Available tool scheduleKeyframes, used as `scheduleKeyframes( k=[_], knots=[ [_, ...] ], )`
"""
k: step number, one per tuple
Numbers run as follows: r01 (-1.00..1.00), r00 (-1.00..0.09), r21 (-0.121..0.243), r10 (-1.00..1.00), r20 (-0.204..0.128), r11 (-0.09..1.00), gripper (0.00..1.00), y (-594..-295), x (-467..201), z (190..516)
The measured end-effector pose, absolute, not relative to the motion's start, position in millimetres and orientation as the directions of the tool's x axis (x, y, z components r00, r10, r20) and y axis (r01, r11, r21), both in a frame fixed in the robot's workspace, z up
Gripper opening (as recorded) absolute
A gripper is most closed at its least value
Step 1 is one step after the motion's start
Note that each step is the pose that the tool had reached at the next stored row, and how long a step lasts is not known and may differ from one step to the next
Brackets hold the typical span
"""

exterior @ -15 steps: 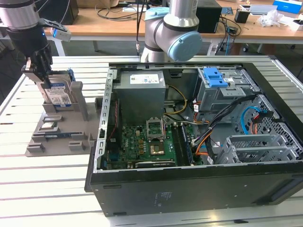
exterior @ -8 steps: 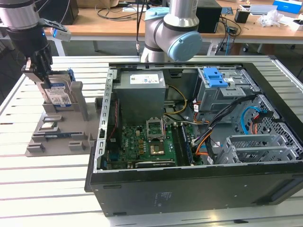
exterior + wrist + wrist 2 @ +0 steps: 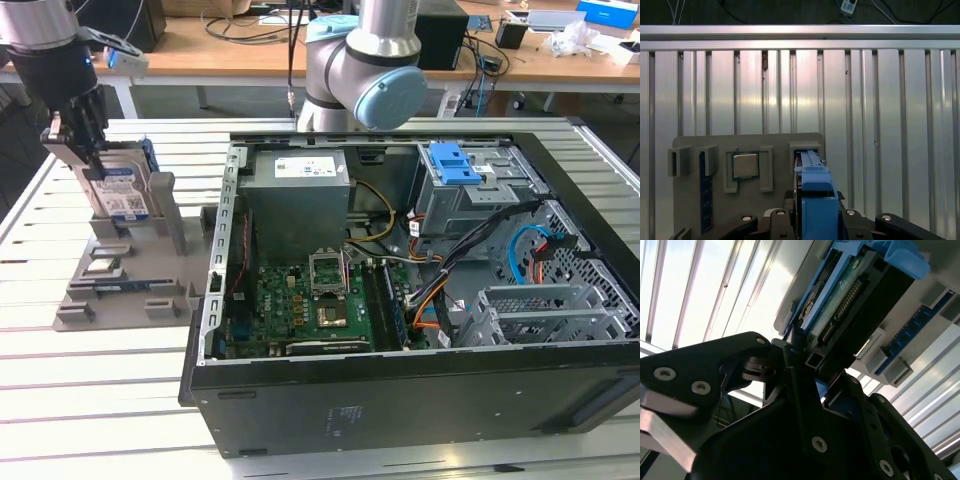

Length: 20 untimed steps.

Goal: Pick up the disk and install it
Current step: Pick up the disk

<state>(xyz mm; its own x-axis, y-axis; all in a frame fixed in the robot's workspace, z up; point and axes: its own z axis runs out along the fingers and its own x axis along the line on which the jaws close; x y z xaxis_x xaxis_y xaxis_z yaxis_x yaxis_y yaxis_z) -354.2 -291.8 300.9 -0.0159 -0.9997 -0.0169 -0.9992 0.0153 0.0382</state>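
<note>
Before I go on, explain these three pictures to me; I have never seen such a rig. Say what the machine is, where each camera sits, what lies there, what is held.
The machine is one robot arm at a slatted metal table. The exterior view looks on from off the arm; both wrist views ride near its gripper. On the table lie an open computer case and a grey holder with a small chip. The gripper is shut on the disk, upright at the holder.
</note>
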Motion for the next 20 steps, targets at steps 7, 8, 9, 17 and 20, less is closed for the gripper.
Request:
scheduleKeyframes(
  k=[7,8,9,17,20],
  knots=[
    [-0.999,-0.016,0.038,-1.000,-0.017,0.015,0.37,-291.3,-354.2,324.8],
    [-0.999,-0.016,0.038,-1.000,-0.017,0.015,0.37,-291.2,-354.3,326.6],
    [-0.999,-0.016,0.038,-1.000,-0.017,0.015,0.37,-291.2,-354.2,328.6],
    [-0.999,-0.016,0.038,-1.000,-0.017,0.015,0.37,-291.0,-354.3,345.5],
    [-0.999,-0.016,0.038,-1.000,-0.017,0.015,0.37,-291.0,-354.2,351.4]
  ],
)
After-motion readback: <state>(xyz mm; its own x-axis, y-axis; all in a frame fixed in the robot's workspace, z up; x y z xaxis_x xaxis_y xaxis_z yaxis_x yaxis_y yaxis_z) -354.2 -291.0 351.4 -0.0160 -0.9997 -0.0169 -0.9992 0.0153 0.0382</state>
